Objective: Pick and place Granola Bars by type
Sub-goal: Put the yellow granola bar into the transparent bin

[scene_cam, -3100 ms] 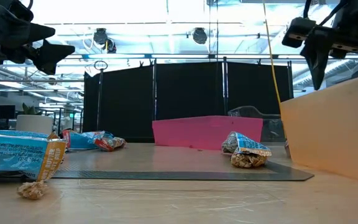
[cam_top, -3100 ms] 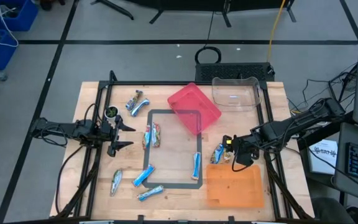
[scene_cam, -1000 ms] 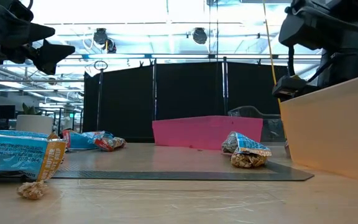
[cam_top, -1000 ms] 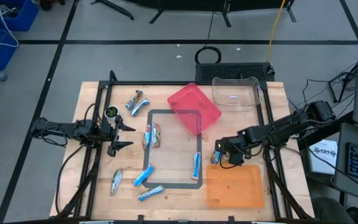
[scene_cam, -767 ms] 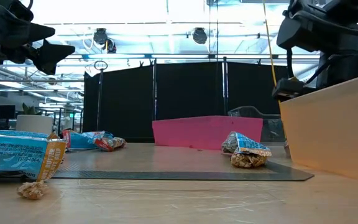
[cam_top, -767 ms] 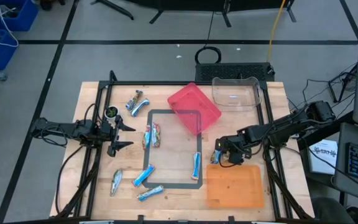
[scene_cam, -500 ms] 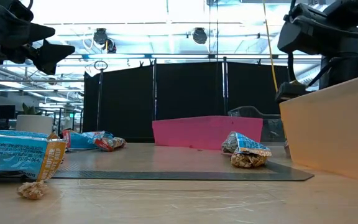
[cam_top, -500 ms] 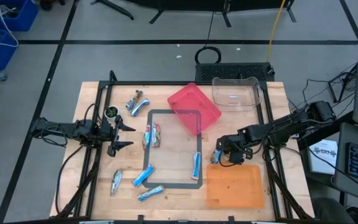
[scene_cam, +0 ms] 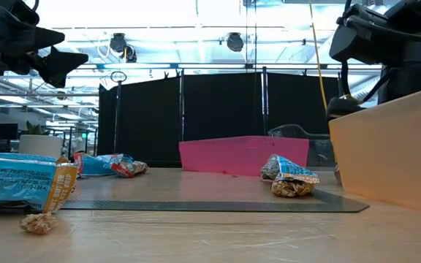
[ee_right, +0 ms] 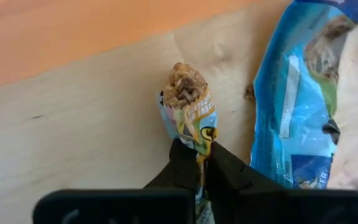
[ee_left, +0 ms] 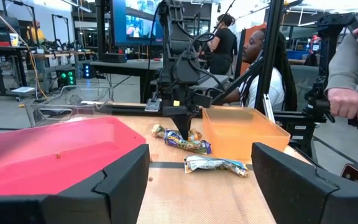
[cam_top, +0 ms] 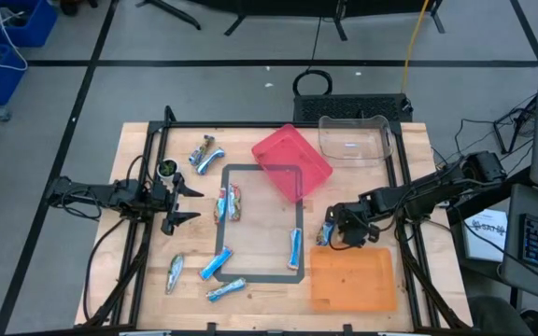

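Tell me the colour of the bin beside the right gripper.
Orange bin, seen best in the high view; the right gripper is just beyond its rim.

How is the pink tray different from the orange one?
The pink tray sits turned at an angle near the table's far side, while the orange tray sits square at the near right corner. The right claw, shut on a granola bar, is just beside the orange tray and farther from the pink one. Both trays are shallow, see-through and hold no bars.
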